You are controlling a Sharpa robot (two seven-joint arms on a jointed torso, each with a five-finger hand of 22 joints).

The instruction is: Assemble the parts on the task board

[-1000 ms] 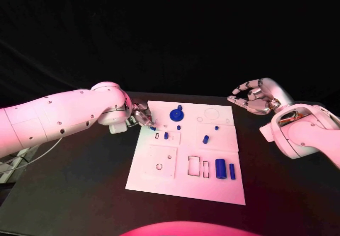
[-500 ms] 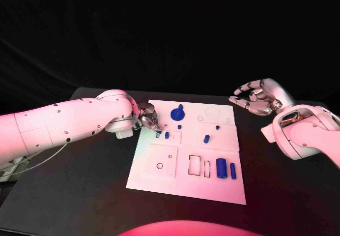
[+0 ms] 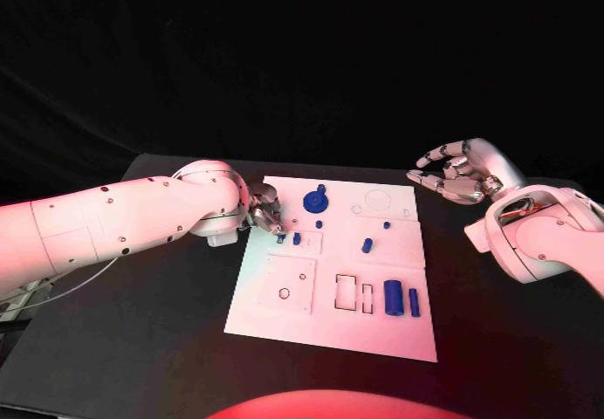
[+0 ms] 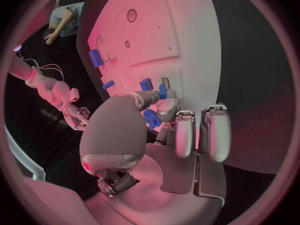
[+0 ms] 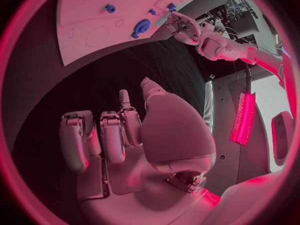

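The task board (image 3: 330, 323) looks like smooth, matt white plastic. The blue parts (image 3: 393, 298) on it seem to be plastic with a slight sheen. Both hands (image 3: 265, 212) (image 3: 457, 173) look like polished, glossy metal, the arms (image 3: 113, 223) smooth white plastic, and the table (image 3: 139, 332) matt black.

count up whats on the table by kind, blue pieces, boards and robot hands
blue pieces: 8, counting the blue piece at the left hand's fingertips
white board: 1
hands: 2, the left hand and the right hand
total: 11
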